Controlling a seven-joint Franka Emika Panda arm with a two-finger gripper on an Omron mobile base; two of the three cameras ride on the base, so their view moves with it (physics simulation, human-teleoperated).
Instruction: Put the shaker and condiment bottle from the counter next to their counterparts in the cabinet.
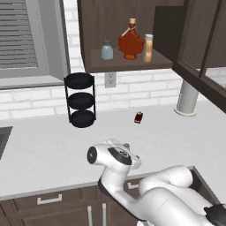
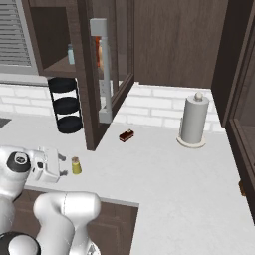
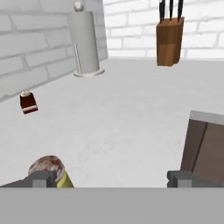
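Note:
The yellow-green shaker (image 2: 76, 166) with its tan cap stands on the counter (image 2: 164, 174) near the front edge. My gripper (image 2: 63, 165) is open at its side, fingers level with it and not closed on it. In the hand view the shaker (image 3: 54, 171) sits just past the left fingertip (image 3: 41, 178), with the wide gap of the gripper (image 3: 111, 178) to its right. On the shelf of the cabinet (image 1: 128, 65) the orange condiment bottle (image 1: 148, 47) stands right of the red maple-leaf bottle (image 1: 130, 42), and the pale blue-grey shaker (image 1: 107, 50) is left of it.
A small dark red-and-black object (image 1: 138, 117) lies mid-counter. A paper towel holder (image 2: 193, 122) stands at the back right, a black three-tier rack (image 1: 80, 99) at the back left, a knife block (image 3: 169, 39) far off. The open glass door (image 2: 107, 69) juts over the counter.

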